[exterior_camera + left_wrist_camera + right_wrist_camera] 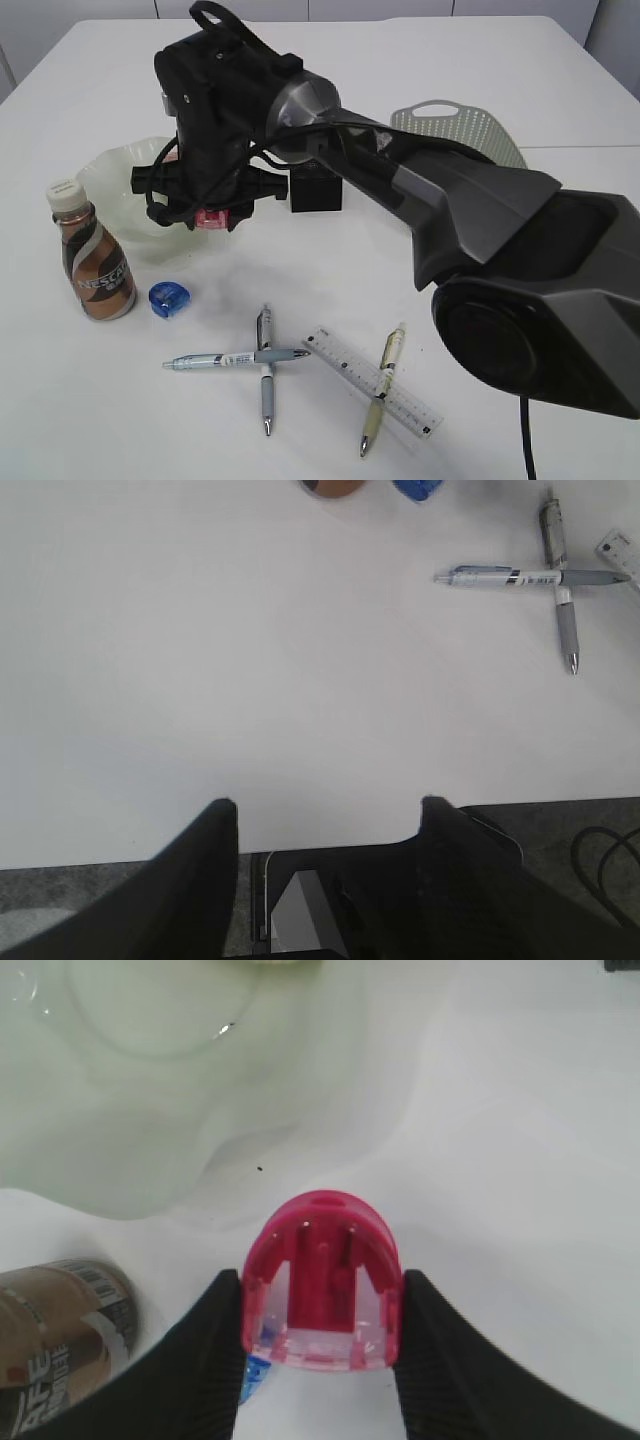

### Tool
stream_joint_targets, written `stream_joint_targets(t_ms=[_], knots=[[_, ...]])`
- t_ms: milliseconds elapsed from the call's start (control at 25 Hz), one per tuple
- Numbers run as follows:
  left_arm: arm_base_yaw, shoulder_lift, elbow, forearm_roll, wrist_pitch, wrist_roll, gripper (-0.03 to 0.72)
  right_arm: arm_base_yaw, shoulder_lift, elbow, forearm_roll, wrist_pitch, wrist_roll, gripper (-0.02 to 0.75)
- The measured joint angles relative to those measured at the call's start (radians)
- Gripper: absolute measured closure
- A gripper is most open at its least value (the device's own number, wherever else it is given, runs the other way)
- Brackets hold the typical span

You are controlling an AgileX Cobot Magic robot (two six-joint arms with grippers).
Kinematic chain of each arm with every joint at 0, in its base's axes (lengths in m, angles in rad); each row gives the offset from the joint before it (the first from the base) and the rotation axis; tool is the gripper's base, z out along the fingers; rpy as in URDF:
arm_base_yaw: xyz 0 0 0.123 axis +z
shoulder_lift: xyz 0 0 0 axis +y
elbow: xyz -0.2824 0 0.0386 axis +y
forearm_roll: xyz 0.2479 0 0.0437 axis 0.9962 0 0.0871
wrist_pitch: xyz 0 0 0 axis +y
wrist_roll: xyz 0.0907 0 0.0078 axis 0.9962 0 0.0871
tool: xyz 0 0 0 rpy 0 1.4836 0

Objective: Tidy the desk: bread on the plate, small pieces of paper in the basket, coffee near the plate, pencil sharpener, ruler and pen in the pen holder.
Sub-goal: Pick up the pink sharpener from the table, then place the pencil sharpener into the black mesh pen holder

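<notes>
Right gripper [320, 1345]: jaws closed on pink pencil sharpener [322, 1280], raised beside plate [120, 1090] near desk's [480, 60] left edge. Light, rigid, slick plastic; flat sides suit gripping. Left gripper [325, 815]: open, empty.

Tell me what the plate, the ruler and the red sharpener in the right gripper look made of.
Plate: translucent pale green plastic or glass, glossy highlights.
Ruler: clear hard plastic, printed black markings, table showing through.
Red pencil sharpener: glossy pink-red plastic with a clear base, apparently moulded.
</notes>
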Motion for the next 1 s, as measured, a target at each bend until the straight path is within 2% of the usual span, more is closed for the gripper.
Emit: stream_joint_targets(t_ms=[240,560,760,1000], knots=[[0.000,0.000,0.000,-0.001,0.000,0.000,0.265,0.000,-0.054,-0.001,-0.047,0.004,-0.118,0.424],[0.000,0.000,0.000,-0.005,0.000,0.000,0.265,-0.015,-0.149,-0.006,-0.217,0.006,-0.158,0.424],[0.000,0.000,0.000,-0.005,0.000,0.000,0.265,-0.053,-0.181,-0.012,-0.301,0.008,-0.160,0.424],[0.000,0.000,0.000,-0.005,0.000,0.000,0.265,-0.117,-0.181,-0.012,-0.317,0.011,-0.179,0.424]])
